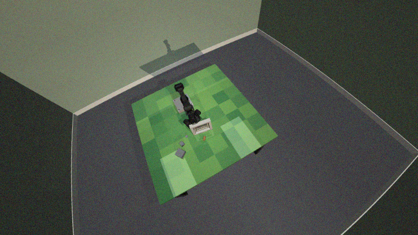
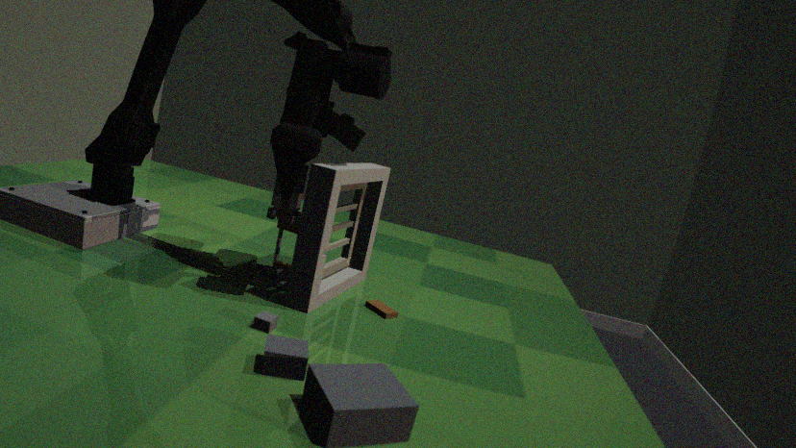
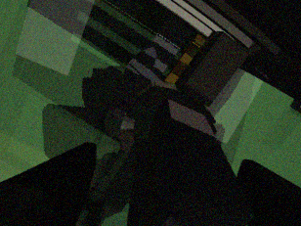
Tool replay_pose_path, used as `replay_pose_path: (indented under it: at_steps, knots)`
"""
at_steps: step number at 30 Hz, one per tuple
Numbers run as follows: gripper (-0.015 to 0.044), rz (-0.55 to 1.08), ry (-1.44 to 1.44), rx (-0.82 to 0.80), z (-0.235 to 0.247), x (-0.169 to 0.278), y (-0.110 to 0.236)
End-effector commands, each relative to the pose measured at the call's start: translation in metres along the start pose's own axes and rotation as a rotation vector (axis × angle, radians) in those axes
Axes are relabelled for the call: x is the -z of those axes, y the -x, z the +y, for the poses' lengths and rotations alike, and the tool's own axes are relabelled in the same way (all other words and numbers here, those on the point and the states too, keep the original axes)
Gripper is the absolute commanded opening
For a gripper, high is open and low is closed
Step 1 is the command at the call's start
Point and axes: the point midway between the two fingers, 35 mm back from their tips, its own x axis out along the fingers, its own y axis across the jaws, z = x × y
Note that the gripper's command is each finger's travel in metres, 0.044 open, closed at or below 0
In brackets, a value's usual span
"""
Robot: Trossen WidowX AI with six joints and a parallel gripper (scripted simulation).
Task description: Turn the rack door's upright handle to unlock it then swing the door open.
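ok so going left to right across the exterior shot: first up is the pale base plate (image 1: 175, 101) (image 2: 33, 206), flat on the green patchwork table (image 1: 209, 152) (image 2: 467, 356). the black arm (image 1: 185, 99) (image 2: 147, 72) rises from it, arches over out of the top of the picture and drops back down near the middle.

next is the small grey block (image 1: 186, 136) (image 2: 265, 321), then the medium grey block (image 1: 181, 143) (image 2: 281, 356) nearer the camera. the gripper (image 1: 192, 118) (image 2: 284, 213) (image 3: 169, 162) points down right by the near-arm side of the rack frame. its fingers are apart, with nothing clamped between them. can't tell if it's brushing the door or handle, it's super dark in there.

then the rack frame (image 1: 191, 130) (image 2: 320, 244) itself, off-white, standing upright on the table with crossbars showing through the opening. the door side faces the arm, mostly hidden behind the frame's post and the gripper, so i can't tell how far it's swung or how the handle is turned. the big grey block (image 1: 180, 153) (image 2: 361, 395) sits closest to the camera, and the little orange block (image 1: 204, 138) (image 2: 382, 309) lies flat on the table, near the frame on the side away from the arm.
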Motion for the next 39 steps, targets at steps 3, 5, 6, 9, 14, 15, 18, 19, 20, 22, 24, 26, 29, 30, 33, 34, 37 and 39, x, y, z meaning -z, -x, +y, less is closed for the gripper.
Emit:
replay_pose_path:
  at_steps: [3, 5, 6, 9, 14, 15, 18, 19, 20, 22, 24, 26, 29, 30, 33, 34, 37, 39]
  knots:
    - [0.0299, -0.003, 0.304, -0.001, 0.0003, -0.0006, 0.0003]
    - [0.0299, -0.003, 0.403, 0.0, 0.0003, -0.0006, 0.0003]
    - [0.0299, -0.003, 0.452, 0.0, 0.0003, -0.0006, 0.0003]
    - [0.0299, -0.003, 0.601, 0.0, 0.0003, -0.0006, 0.0003]
    - [0.0299, -0.003, 0.849, 0.0, 0.0003, -0.0006, 0.0003]
    - [0.0299, -0.003, 0.898, 0.0, 0.0003, -0.0006, 0.0002]
    - [0.0299, -0.003, 1.047, 0.0, 0.0003, -0.0006, 0.0002]
    - [0.0299, -0.003, 1.097, 0.0, 0.0003, -0.0006, 0.0002]
    - [0.0299, -0.003, 1.146, 0.001, 0.0003, -0.0006, 0.0002]
    - [0.0299, -0.003, 1.237, 0.001, 0.0003, -0.0006, 0.0002]
    - [0.0299, -0.003, 1.269, 0.001, 0.0003, -0.0006, 0.0002]
    - [0.0299, -0.003, 1.269, 0.001, 0.0003, -0.0006, 0.0002]
    - [0.0299, -0.003, 1.269, 0.001, 0.0003, -0.0006, 0.0002]
    - [0.0299, -0.003, 1.269, 0.001, 0.0003, -0.0006, 0.0002]
    - [0.0286, -0.003, 1.269, 0.001, 0.0003, -0.0006, 0.0002]
    - [0.0279, -0.003, 1.269, 0.001, 0.0003, -0.0006, 0.0002]
    - [0.0259, -0.003, 1.269, 0.001, 0.0003, -0.0006, 0.0002]
    - [0.0246, -0.003, 1.269, 0.001, 0.0003, -0.0006, 0.0002]
